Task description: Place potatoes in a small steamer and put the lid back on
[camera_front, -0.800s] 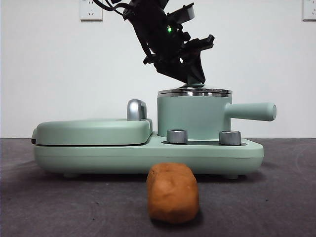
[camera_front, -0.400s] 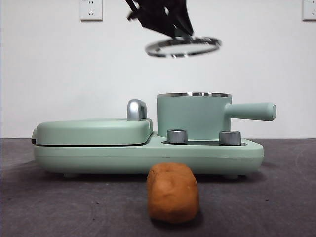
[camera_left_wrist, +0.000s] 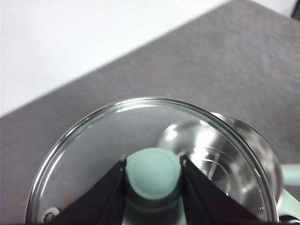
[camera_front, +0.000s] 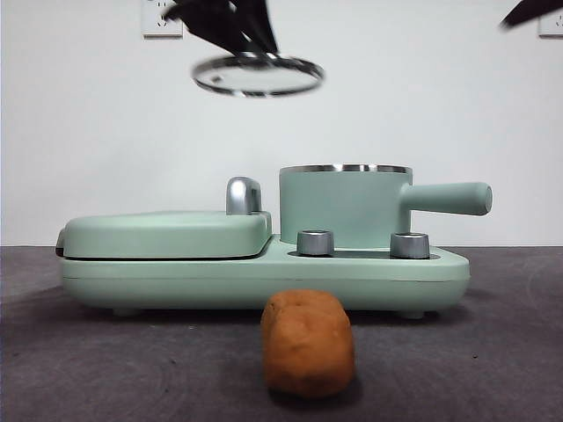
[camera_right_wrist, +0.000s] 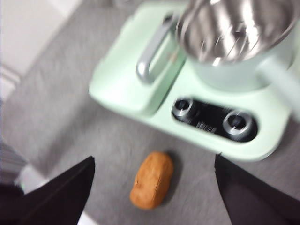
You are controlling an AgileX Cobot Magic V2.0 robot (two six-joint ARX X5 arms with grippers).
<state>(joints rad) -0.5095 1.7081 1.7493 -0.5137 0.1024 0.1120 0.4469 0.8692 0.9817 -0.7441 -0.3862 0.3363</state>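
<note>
The orange-brown potato lies on the dark mat in front of the cooker, also seen as the potato from the right wrist. The mint-green steamer stands uncovered on the base, its steel inside bare. My left gripper is shut on the mint knob of the glass lid and holds the lid high in the air, left of the steamer. My right gripper hangs open high above the potato; only a dark tip shows at the top right.
A flat mint-green griddle with a chrome handle sits left of the steamer on the shared base. Two steel dials face front. The steamer's side handle sticks out to the right.
The lid has been lifted off the steamer and carried up and to the left by my left gripper. A dark tip of the right arm has appeared at the top right.
</note>
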